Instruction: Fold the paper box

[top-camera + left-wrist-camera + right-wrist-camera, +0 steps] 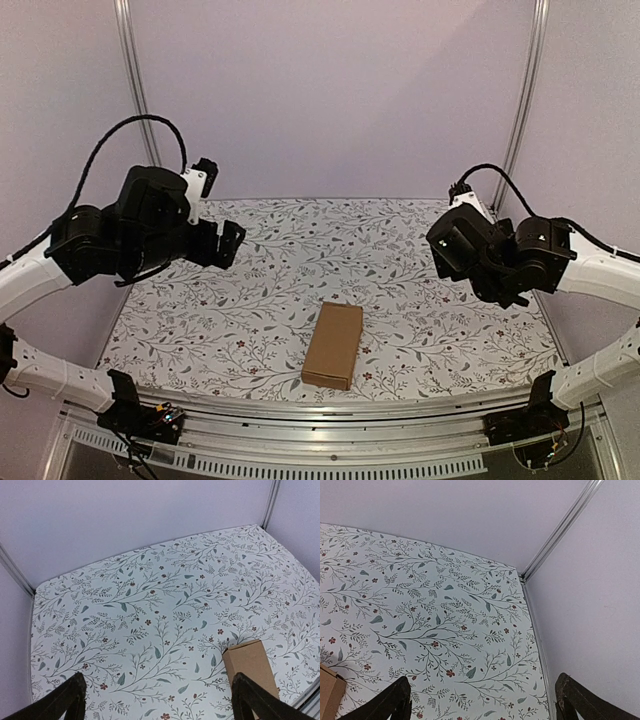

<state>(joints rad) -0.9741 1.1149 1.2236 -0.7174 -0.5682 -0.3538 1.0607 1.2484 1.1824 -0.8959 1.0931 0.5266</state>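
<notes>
Top external: paper box point(333, 345) closed, flat on table point(230, 310), contents hidden; left pincer point(157, 692), right pincer point(484, 692) apart.

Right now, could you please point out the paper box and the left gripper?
paper box point(333, 344): top view, middle of its upper face.
left gripper point(158, 680): left wrist view, midway between its open fingertips.

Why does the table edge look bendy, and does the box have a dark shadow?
Top external view: the lens bends the near edge of the table; light is soft and even, so the paper box casts hardly any shadow. Left wrist view: the far edge bows too, and the left gripper looks dark and fuzzy. Right wrist view: the right gripper is dark and fuzzy.
</notes>
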